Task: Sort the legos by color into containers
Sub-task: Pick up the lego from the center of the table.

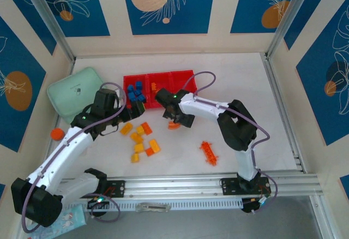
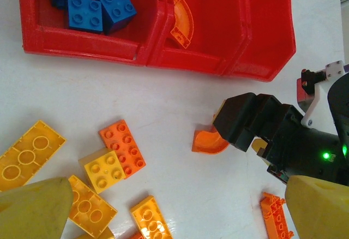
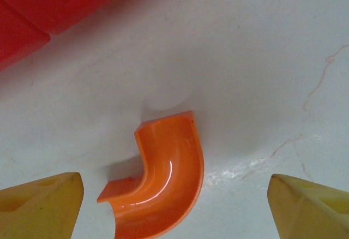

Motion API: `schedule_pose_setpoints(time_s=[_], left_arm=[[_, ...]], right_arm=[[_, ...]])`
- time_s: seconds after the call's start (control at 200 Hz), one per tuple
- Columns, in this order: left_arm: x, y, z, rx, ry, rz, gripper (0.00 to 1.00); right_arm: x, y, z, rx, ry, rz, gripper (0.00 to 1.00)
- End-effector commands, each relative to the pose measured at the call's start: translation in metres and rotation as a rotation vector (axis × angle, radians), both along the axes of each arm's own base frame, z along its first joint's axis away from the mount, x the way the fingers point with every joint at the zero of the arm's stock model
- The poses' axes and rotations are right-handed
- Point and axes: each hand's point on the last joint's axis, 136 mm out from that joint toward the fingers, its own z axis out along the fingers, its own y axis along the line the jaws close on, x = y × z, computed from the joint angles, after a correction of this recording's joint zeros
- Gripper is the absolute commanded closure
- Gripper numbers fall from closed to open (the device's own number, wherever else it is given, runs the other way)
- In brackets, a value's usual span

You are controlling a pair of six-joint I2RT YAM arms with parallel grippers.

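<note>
Right wrist view puts your right gripper point(image 3: 174, 206) directly over a curved orange brick point(image 3: 163, 179). The brick lies flat on the white table point(image 3: 262, 75), and the two yellow fingers point(image 3: 43, 201) stand wide apart, one on each side of it. Neither finger touches the brick, so nothing is clamped. Ahead of the fingertips and off to the left you can see a corner of the red tray point(image 3: 32, 10), near but apart from the brick.

From the left wrist camera, your left gripper point(image 2: 174, 211) is also spread fully apart and holds nothing. Below and between its fingers lies a loose cluster of yellow and orange bricks point(image 2: 109, 162) on the table. Beyond its fingertips sits the tray, with blue bricks point(image 2: 90, 7) in the left compartment and a second curved orange brick point(image 2: 182, 23) in the middle one. To its right you'll see the right gripper's black body over the curved brick.

In the top view, a long studded orange brick point(image 1: 208, 153) lies behind the right gripper, nearer the arm bases. A mint-green case point(image 1: 73, 91) and a small orange cap point(image 1: 56, 134) sit off to the left of the left gripper.
</note>
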Motion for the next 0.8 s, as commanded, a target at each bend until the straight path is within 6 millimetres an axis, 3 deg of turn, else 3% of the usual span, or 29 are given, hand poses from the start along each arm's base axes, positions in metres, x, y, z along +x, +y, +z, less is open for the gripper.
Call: schedule_pose_setpoints(time_s=[0.0, 0.46, 0.795], left_arm=[[0.0, -0.006, -0.002, -0.021, 0.007, -0.013, 0.01], [0.002, -0.012, -0.006, -0.019, 0.025, -0.023, 0.01], [0.002, -0.014, -0.006, -0.019, 0.028, -0.027, 0.01]], right_arm=[[0.002, -0.008, -0.007, -0.029, 0.005, -0.073, 0.12], [0.0, -0.011, -0.031, -0.02, 0.055, -0.071, 0.25], [-0.002, -0.013, -0.038, -0.012, 0.071, -0.06, 0.35]])
